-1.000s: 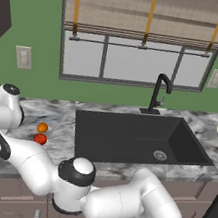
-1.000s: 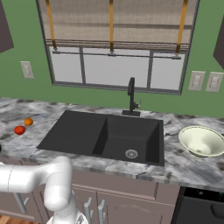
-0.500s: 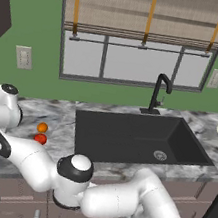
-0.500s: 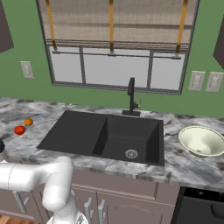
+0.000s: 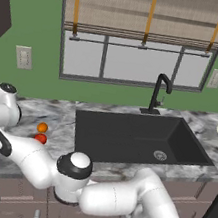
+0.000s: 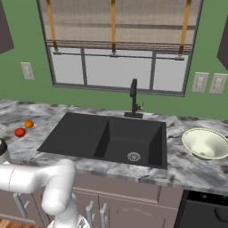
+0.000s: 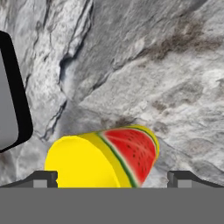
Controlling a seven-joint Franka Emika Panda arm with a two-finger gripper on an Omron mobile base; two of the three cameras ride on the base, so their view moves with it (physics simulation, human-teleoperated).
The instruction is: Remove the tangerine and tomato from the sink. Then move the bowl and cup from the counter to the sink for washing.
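Lying on the counter [image 7: 144, 65], the cup [image 7: 103, 157] sits between the spread pincer [image 7: 112, 178] tips.

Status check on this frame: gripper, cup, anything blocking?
Gripper open, straddling the yellow cup, not closed on it. Cup on the counter. Tangerine and tomato out of the sink. Nothing blocking.

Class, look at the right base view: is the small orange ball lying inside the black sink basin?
No: the small orange ball rests on the grey marbled counter, left of the black sink basin.
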